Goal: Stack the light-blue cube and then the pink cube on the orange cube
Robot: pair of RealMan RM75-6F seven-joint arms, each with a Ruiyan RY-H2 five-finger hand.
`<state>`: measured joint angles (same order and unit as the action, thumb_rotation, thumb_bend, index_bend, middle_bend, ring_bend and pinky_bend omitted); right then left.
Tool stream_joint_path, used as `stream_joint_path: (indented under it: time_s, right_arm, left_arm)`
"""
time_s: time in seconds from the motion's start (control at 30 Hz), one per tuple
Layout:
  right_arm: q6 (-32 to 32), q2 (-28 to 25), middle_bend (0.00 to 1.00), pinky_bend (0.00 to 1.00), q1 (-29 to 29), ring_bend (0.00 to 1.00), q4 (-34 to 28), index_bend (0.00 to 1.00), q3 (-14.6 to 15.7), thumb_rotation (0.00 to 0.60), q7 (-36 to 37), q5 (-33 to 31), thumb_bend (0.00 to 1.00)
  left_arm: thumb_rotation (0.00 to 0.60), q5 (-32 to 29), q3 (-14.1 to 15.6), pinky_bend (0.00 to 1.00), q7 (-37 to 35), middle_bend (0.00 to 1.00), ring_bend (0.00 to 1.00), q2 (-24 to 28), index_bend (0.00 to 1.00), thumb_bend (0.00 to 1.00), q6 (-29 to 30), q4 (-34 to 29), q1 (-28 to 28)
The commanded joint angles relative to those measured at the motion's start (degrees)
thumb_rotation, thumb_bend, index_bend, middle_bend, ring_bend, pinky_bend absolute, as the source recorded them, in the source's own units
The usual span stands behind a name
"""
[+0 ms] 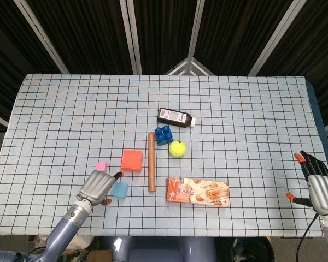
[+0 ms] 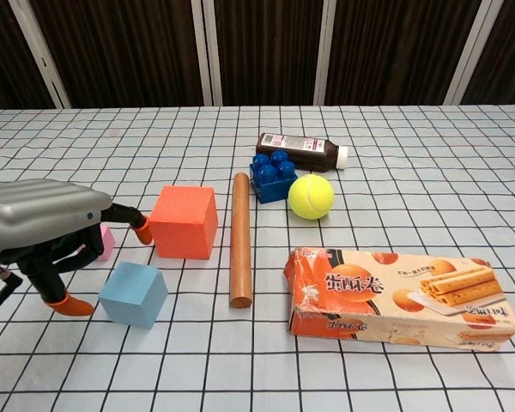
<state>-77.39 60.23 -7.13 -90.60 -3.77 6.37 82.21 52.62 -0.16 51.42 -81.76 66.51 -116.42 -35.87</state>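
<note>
The light-blue cube (image 1: 119, 189) (image 2: 134, 294) sits near the table's front left. Just left of it hovers my left hand (image 1: 96, 186) (image 2: 41, 233), its fingers spread around that cube's left side with nothing held. One orange fingertip (image 2: 142, 230) reaches close to the orange cube (image 1: 132, 161) (image 2: 184, 222). The small pink cube (image 1: 101, 166) (image 2: 106, 242) lies behind the hand, mostly hidden in the chest view. My right hand (image 1: 321, 188) rests open at the table's far right edge, away from the cubes.
A wooden rod (image 1: 151, 161) (image 2: 240, 237) lies right of the orange cube. Further right are a blue toy brick (image 1: 164, 134), a yellow-green ball (image 1: 177, 148), a dark bottle (image 1: 176, 117) and a snack box (image 1: 197, 191) (image 2: 401, 296).
</note>
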Motion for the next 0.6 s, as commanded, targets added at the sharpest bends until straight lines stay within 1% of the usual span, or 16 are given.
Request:
stream_joint_path:
  time_s: [0.03,0.27,0.6]
  right_arm:
    - [0.03,-0.07,0.01,0.1,0.01,0.01,-0.07,0.0,-0.04,0.6,0.05,-0.11,0.13]
    - [-0.04,-0.16,0.01,0.1,0.03,0.01,0.02,0.0,0.03,0.6,0.47,0.1,0.13]
    - [0.48,-0.19,0.01,0.1,-0.14,0.01,0.25,0.0,0.07,0.6,0.95,-0.04,0.13]
  left_arm:
    - [0.6,0.0,0.36,0.88,0.12,0.83,0.79,-0.26,0.26,0.21,0.3,-0.07,-0.2]
    - [0.6,-0.1,1.11,0.88,0.79,0.83,0.79,-0.87,0.28,0.21,1.81,0.27,-0.42]
    - [0.6,-1.59,1.23,0.89,2.56,0.82,0.79,-3.0,0.28,0.21,3.13,1.76,-1.34]
